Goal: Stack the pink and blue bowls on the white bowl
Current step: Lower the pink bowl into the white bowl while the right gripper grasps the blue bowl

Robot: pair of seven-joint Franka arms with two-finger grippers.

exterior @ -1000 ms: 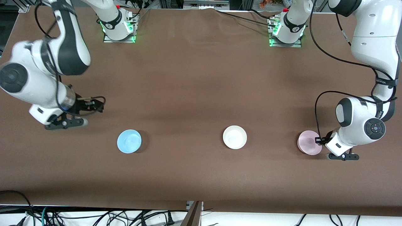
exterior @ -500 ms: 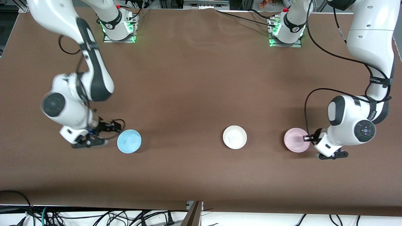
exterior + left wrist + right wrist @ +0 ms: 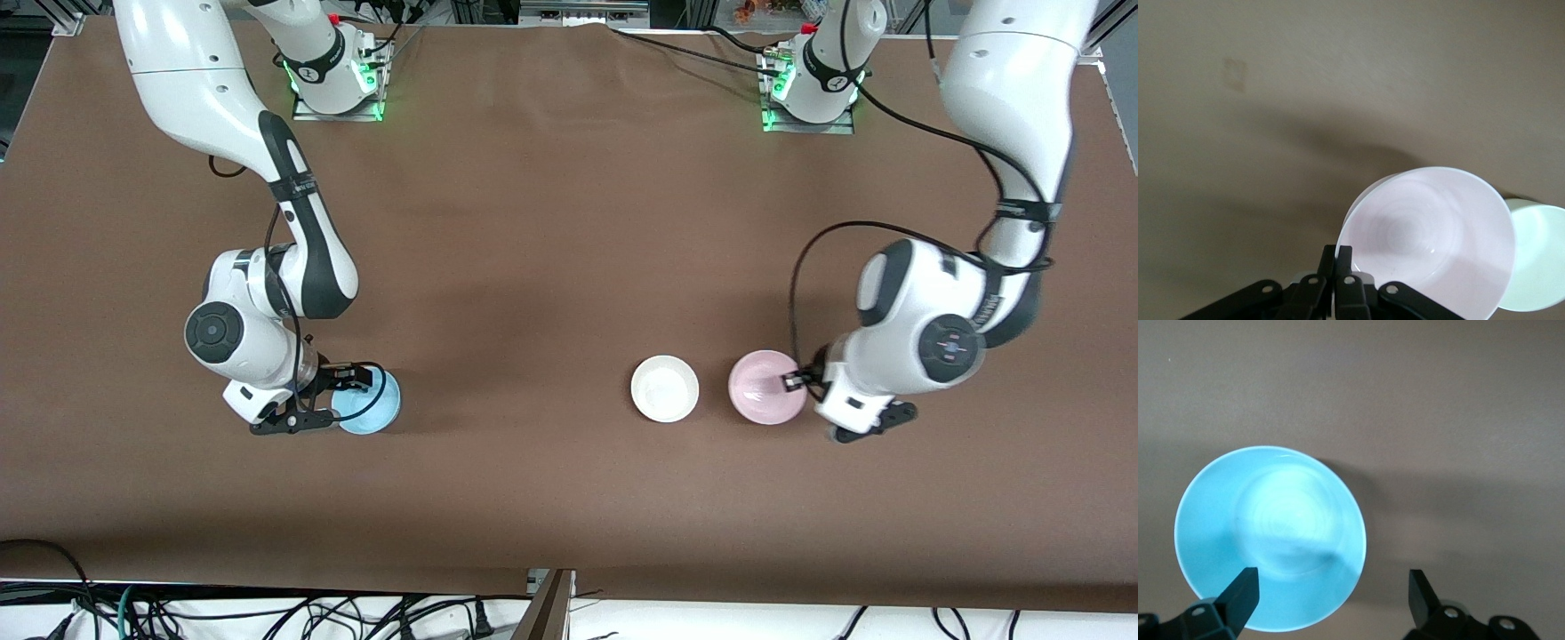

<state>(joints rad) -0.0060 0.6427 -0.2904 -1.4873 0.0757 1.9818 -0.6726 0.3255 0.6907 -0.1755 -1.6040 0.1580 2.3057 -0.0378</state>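
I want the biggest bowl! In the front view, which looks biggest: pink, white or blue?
1. pink bowl, slightly largest, but the left gripper holds it lifted, nearer the camera.
2. white bowl and blue bowl look alike; the right gripper covers part of the blue.

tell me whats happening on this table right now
Two robot arms are working on three small bowls. The left claw is shut on the rim of the pink bowl and holds it up beside the white bowl, which sits on the brown table. The right claw is open over the blue bowl at the right arm's end of the table, with one finger above the bowl and the other outside it. Nothing is stacked yet.
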